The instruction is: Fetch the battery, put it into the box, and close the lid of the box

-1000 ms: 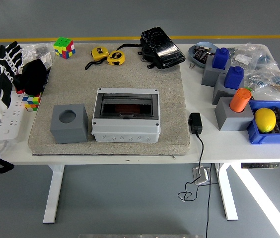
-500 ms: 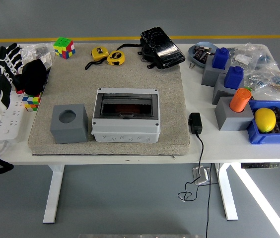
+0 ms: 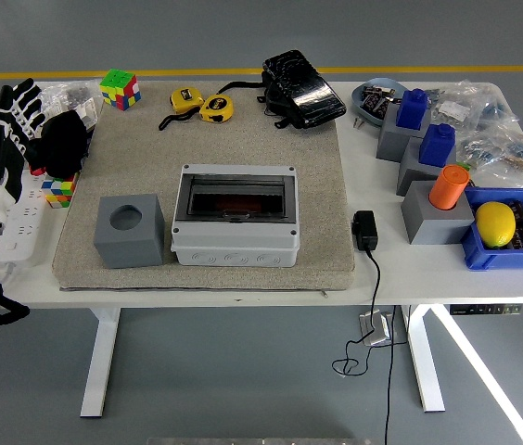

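left hand (image 3: 13, 116) beside black cloth (image 3: 62, 144)

Grey box (image 3: 234, 228) mid-mat, dark lid (image 3: 239, 197) down.

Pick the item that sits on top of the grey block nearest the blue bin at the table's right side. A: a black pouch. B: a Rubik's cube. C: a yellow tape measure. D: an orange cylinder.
D: the orange cylinder stands on the grey block right beside the blue bin, while the tape measures, cube and pouch lie farther back and left.
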`<state>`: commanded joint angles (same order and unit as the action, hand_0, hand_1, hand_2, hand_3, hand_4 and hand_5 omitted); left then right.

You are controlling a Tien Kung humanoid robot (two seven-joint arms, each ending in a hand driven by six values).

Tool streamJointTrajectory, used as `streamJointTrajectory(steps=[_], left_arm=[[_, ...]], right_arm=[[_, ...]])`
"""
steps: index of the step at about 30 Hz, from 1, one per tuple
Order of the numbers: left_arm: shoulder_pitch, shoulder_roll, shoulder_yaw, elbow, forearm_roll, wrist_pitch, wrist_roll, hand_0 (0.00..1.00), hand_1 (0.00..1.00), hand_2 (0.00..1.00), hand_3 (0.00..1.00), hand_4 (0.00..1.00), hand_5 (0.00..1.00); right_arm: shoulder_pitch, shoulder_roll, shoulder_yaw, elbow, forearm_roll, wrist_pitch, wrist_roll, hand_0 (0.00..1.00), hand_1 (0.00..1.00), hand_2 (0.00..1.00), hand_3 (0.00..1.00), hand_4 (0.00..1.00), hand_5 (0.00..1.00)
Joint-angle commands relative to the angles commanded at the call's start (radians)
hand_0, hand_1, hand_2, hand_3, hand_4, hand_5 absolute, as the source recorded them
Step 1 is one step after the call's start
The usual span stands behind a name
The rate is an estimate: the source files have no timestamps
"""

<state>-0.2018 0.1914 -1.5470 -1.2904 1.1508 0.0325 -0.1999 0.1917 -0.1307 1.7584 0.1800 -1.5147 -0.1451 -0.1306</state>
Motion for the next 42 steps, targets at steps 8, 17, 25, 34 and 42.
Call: streamJointTrajectory(steps=[8,17,25,34,42], left_arm=[[0.0,-0.001,0.003,-0.002,-0.001,0.004,0.0,0.908,0.943,0.92,0.907,0.998,0.998],[-0.003,-0.001,0.003,-0.003,-0.007,0.009,-0.003,0.904,0.94,0.918,0.904,0.998,0.998],[-0.002,-0.001,0.005,-0.003,-0.012,0.011,-0.003,0.903,0.94,0.918,0.904,0.998,0.998],[-0.003,-0.001,0.01,-0.005,-0.013,0.014,-0.002,0.903,0.939,0.917,0.901,0.998,0.998],[-0.003,-0.002,0.008,-0.007,-0.013,0.017,-0.001,0.901,0.936,0.915,0.9,0.998,0.998]], right_arm=[[0.002,0.001,-0.003,0.0,0.003,-0.001,0.0,0.848,0.821,0.782,0.81,0.998,0.998],[0.004,0.0,-0.004,0.0,0.005,-0.002,0.0,0.848,0.821,0.782,0.81,0.998,0.998],[0.004,0.002,-0.002,0.0,0.004,-0.002,-0.001,0.848,0.821,0.782,0.81,0.998,0.998],[0.006,0.002,-0.003,0.0,0.006,-0.003,-0.001,0.848,0.821,0.782,0.81,0.998,0.998],[0.006,0.005,-0.002,0.0,0.007,-0.002,0.0,0.848,0.821,0.782,0.81,0.998,0.998]])
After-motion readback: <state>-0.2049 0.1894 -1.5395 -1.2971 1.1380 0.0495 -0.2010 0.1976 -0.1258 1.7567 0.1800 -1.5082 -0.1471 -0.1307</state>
